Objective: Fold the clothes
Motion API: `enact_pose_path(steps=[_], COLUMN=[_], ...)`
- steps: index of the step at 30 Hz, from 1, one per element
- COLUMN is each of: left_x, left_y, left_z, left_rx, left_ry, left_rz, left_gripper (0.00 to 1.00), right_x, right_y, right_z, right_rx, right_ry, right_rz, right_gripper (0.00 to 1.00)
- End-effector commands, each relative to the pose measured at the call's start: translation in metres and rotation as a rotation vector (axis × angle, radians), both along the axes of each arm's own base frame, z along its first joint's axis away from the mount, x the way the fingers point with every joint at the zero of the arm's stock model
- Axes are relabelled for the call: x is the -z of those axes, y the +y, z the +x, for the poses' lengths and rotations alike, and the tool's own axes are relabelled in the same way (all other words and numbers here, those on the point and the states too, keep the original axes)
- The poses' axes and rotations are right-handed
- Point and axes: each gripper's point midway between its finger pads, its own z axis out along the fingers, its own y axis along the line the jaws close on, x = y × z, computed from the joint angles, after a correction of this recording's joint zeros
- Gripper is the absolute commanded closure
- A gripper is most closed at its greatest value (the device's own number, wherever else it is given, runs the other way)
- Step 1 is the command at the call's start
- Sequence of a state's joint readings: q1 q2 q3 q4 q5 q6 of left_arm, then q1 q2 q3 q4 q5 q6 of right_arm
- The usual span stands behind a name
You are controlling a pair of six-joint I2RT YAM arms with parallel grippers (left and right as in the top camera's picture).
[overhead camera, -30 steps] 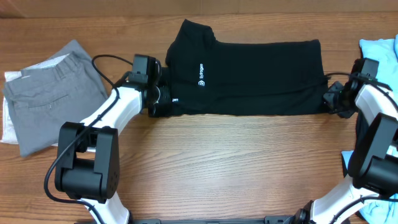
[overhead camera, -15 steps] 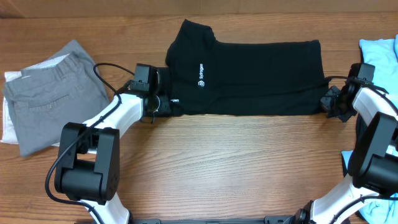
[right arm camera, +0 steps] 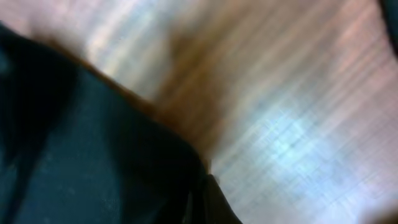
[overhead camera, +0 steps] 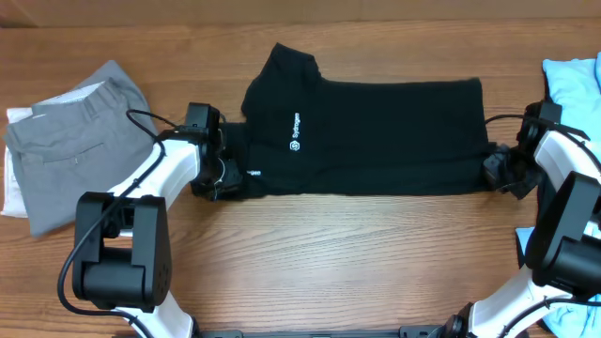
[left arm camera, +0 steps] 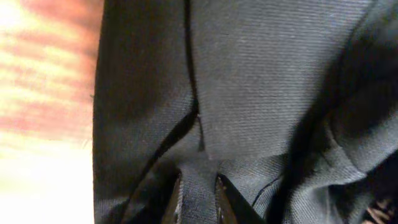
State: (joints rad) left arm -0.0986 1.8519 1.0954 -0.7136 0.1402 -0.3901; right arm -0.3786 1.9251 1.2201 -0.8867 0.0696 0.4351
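Shirt right of trousers

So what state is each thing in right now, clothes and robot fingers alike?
Black shirt: folded lengthwise, flat, held at the right end.
Grey trousers: folded, untouched.
White garment: under the grey trousers.
Light blue garment: crumpled.
Left fingers: still closing on the black shirt.
Right fingers: seemingly shut on it; view blurred.

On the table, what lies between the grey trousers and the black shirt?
In the overhead view: the left gripper, closing on the edge of the black shirt, and bare table. The grey trousers lie apart.
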Motion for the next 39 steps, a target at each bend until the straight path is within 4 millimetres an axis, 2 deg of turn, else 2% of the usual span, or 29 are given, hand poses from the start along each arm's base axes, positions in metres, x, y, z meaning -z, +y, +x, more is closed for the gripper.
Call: enact_pose_path(steps=[1,2,4,8,12,14,16,17,19,20,21,22,24,27,30,31,35,36,39], left_x=[0.018,0.017,0.014,0.007,-0.014,-0.031,-0.055,-0.065,-0.084,-0.091,-0.101,-0.113,-0.126,-0.135,-0.139,-0.139,-0.127,-0.119,-0.093], left_y=[0.026,0.032,0.036,0.039,0.037,0.037,0.036,0.036,0.033,0.03,0.022,0.011,-0.007,-0.014,-0.023,-0.029,-0.053,-0.057,-0.065], left_z=[-0.037,-0.051,-0.061,-0.073,-0.067,-0.059,-0.046,-0.038,-0.022,-0.015,-0.002,0.015,0.038,0.065,0.093,0.111,0.164,0.179,0.206], left_rx=[-0.044,-0.065,-0.09,-0.1,-0.106,-0.108,-0.112,-0.113,-0.099,-0.072,-0.015,0.044,0.119,0.154,0.229,0.264,0.355,0.36,0.369], left_ry=[0.147,0.207,0.251,0.29,0.221,0.145,0.031,-0.028,-0.147,-0.192,-0.272,-0.364,-0.468,-0.518,-0.533,-0.53,-0.534,-0.531,-0.517], left_rz=[0.098,0.101,0.102,0.1,0.084,0.078,0.068,0.062,0.041,0.024,-0.008,-0.057,-0.125,-0.138,-0.138,-0.137,-0.193,-0.199,-0.213], left_gripper=[0.78,0.79,0.8,0.8,0.8,0.8,0.76,0.69,0.35,0.23,0.05,0.0,0.0,0.0,0.0,0.0,0.0,0.0,0.0], right_x=[0.009,0.008,0.008,0.006,-0.003,-0.013,-0.03,-0.039,-0.055,-0.061,-0.072,-0.081,-0.096,-0.11,-0.112,-0.112,-0.112,-0.112,-0.112], right_y=[-0.013,-0.011,-0.011,-0.013,-0.012,-0.01,-0.008,-0.008,-0.009,-0.009,-0.01,-0.009,0.0,0.015,0.021,0.023,0.029,0.029,0.029], right_z=[-0.03,-0.035,-0.039,-0.048,-0.042,-0.031,-0.017,-0.01,0.002,0.006,0.013,0.022,0.043,0.063,0.066,0.067,0.07,0.07,0.069], right_rx=[0.071,0.071,0.082,0.112,0.117,0.116,0.108,0.094,0.073,0.072,0.07,0.055,-0.037,-0.136,-0.17,-0.175,-0.19,-0.191,-0.191], right_ry=[0.124,0.144,0.159,0.187,0.141,0.076,0.003,-0.031,-0.092,-0.113,-0.15,-0.193,-0.293,-0.391,-0.406,-0.406,-0.408,-0.408,-0.407], right_rz=[-0.084,-0.078,-0.073,-0.062,-0.053,-0.043,-0.028,-0.023,-0.021,-0.022,-0.023,-0.016,0.037,0.11,0.123,0.123,0.125,0.125,0.126], right_gripper=[0.96,0.96,0.96,0.96,0.96,0.9,0.62,0.51,0.44,0.39,0.29,0.26,0.24,0.23,0.22,0.22,0.22,0.22,0.22])
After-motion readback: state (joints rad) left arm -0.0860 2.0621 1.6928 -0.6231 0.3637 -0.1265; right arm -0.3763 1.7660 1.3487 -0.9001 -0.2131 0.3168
